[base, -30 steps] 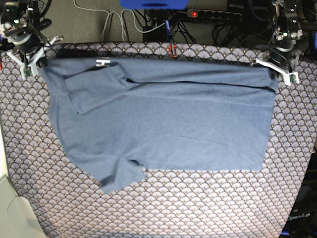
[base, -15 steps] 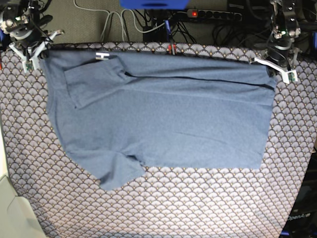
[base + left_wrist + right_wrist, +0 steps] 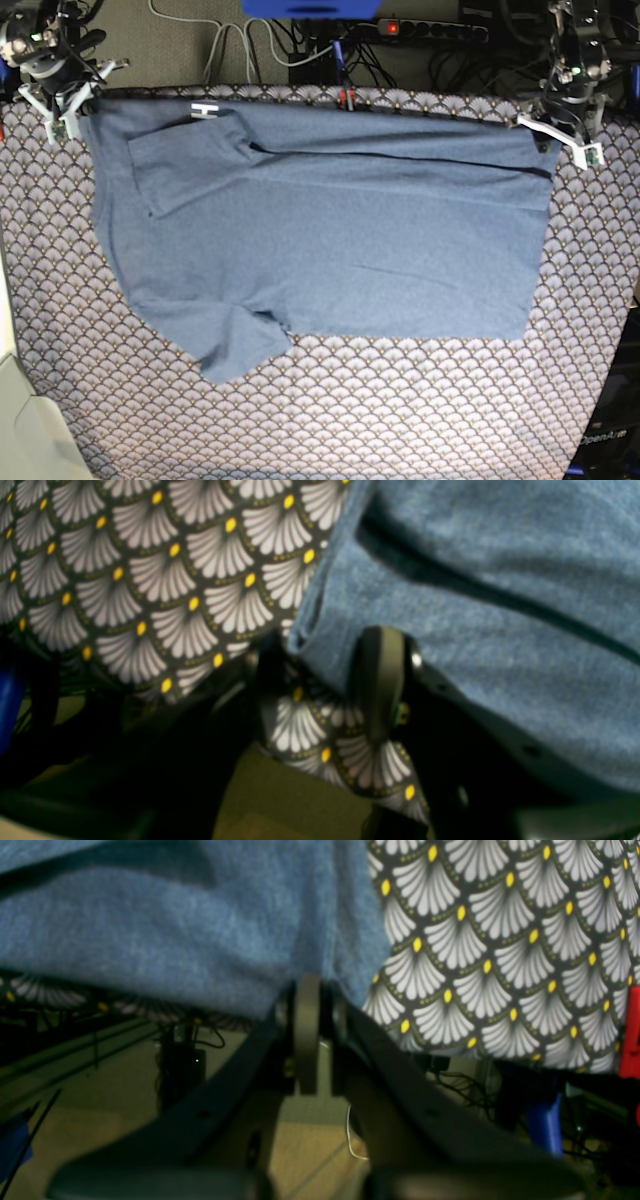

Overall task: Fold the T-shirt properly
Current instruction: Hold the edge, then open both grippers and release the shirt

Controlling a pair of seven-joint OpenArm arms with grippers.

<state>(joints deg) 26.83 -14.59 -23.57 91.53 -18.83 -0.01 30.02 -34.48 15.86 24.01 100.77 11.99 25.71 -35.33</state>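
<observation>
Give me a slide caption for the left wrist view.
Left pincer open at the T-shirt corner, over the scallop-patterned cover.

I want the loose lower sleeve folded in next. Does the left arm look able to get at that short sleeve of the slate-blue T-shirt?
Probably not directly: the left gripper sits at the far corner of the slate-blue T-shirt, while the lower sleeve lies diagonally across it, nearer the right gripper. Nothing blocks the path; it is just a long stretch.

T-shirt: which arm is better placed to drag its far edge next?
Probably the right. Its pincer is shut on the T-shirt corner, while the left pincer stands open with another corner between its fingers.
</observation>
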